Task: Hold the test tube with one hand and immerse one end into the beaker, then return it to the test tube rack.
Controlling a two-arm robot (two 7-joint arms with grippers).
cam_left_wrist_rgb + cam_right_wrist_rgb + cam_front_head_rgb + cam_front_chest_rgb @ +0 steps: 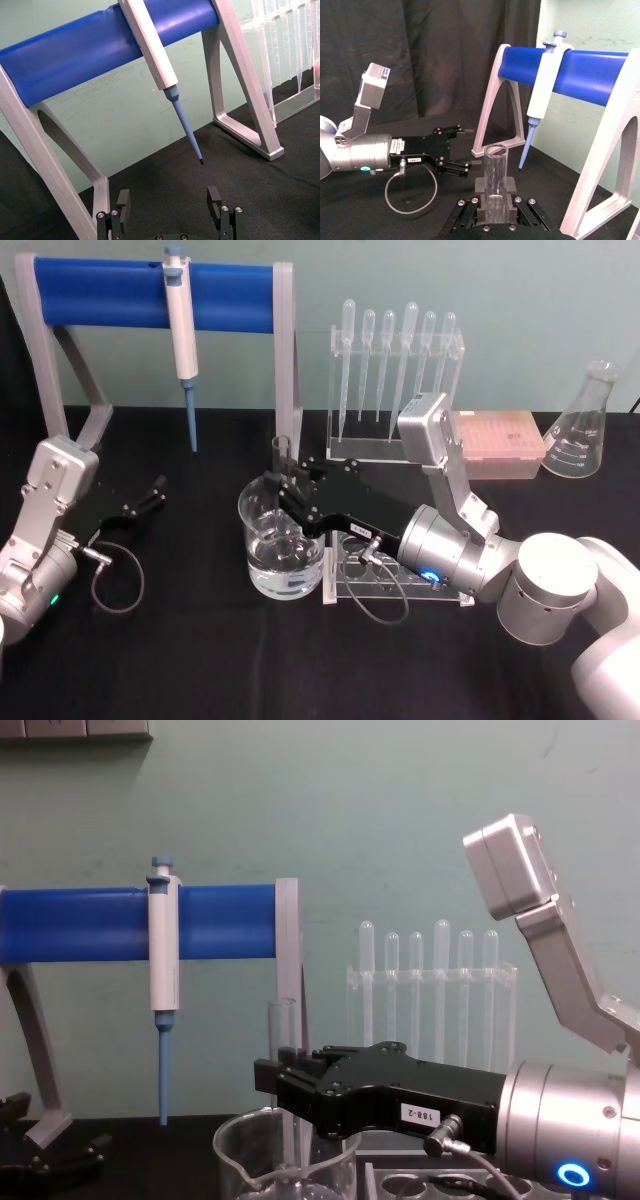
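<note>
The test tube (283, 462) stands upright in my right gripper (284, 490), whose black jaws are shut on its middle. Its lower part reaches down inside the beaker (281, 545), a wide glass with water in the bottom; I cannot tell whether the tip touches the water. In the chest view the test tube (281, 1050) rises above the right gripper (285, 1082) and runs down behind the beaker's (240, 1160) rim. The right wrist view shows the test tube (495, 175) clamped between the fingers (481, 214). My left gripper (150, 496) rests open at the left, nothing in it (170, 205).
A white-and-blue pipettor (185, 330) hangs on a blue-barred stand (110, 295) at the back left. A clear rack of plastic pipettes (395, 370), a pink tip box (497, 445) and a conical flask (585, 430) stand behind. A clear tube rack (395, 585) lies under my right arm.
</note>
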